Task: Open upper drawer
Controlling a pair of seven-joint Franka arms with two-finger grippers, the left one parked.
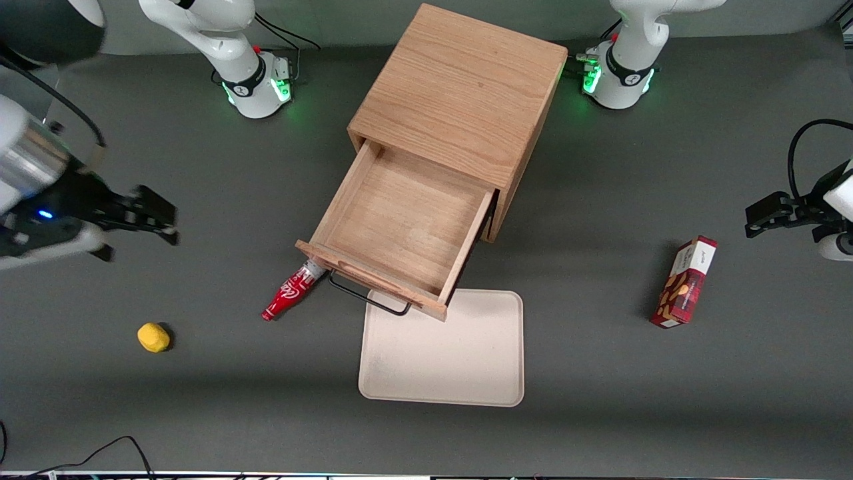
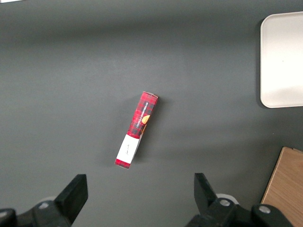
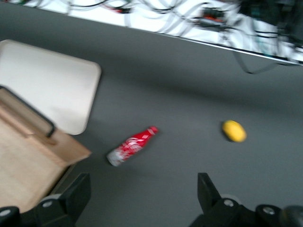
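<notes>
The oak cube cabinet [image 1: 460, 93] stands mid-table. Its upper drawer [image 1: 400, 223] is pulled far out and its inside is bare. A thin black wire handle [image 1: 366, 297] hangs on its front panel, above the tray's edge. The drawer's corner and handle also show in the right wrist view [image 3: 28, 156]. The lower drawer is hidden beneath it. My gripper [image 1: 156, 223] is well away from the drawer, toward the working arm's end of the table, raised above the mat. Its fingers [image 3: 78, 194] are spread wide with nothing between them.
A red cola bottle [image 1: 290, 293] lies beside the drawer's front corner, also in the wrist view [image 3: 131, 145]. A yellow lemon [image 1: 153, 337] lies nearer the front camera. A cream tray [image 1: 443, 353] lies in front of the drawer. A red snack box [image 1: 685, 281] stands toward the parked arm's end.
</notes>
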